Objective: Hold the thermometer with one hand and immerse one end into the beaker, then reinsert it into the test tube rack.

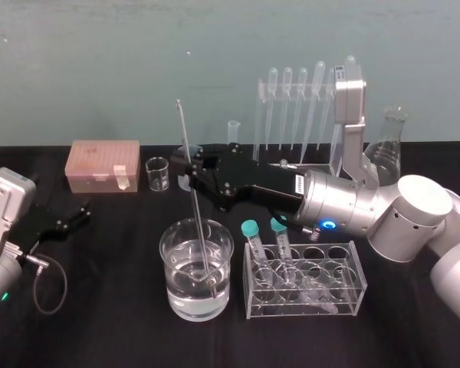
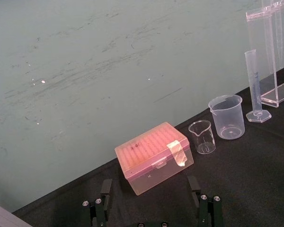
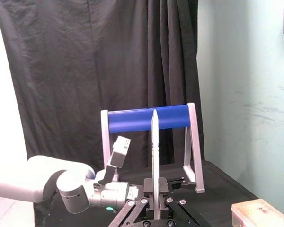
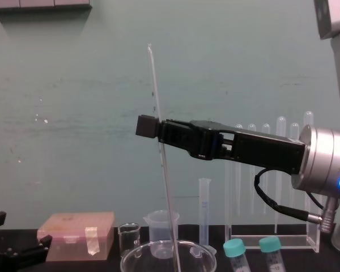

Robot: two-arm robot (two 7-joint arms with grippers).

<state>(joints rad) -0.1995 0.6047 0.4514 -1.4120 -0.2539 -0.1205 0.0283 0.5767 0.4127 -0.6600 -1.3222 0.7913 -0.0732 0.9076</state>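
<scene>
1. The right gripper [image 1: 192, 173] has its fingers closed on the thermometer [image 1: 200, 230] mid-shaft, holding it nearly upright so its lower end dips into the beaker [image 1: 175, 300].
2. The test tube rack [image 4: 272, 241] stands just right of the beaker, ready for reinsertion.
3. The left gripper [image 1: 72, 217] sits parked, fingers apart.

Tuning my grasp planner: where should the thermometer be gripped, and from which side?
Grip the thermometer mid-shaft, coming sideways from the robot's right, as the right pincer does: the rod is thin, near-upright, its lower end in the beaker. The left pincer sits parked.
</scene>
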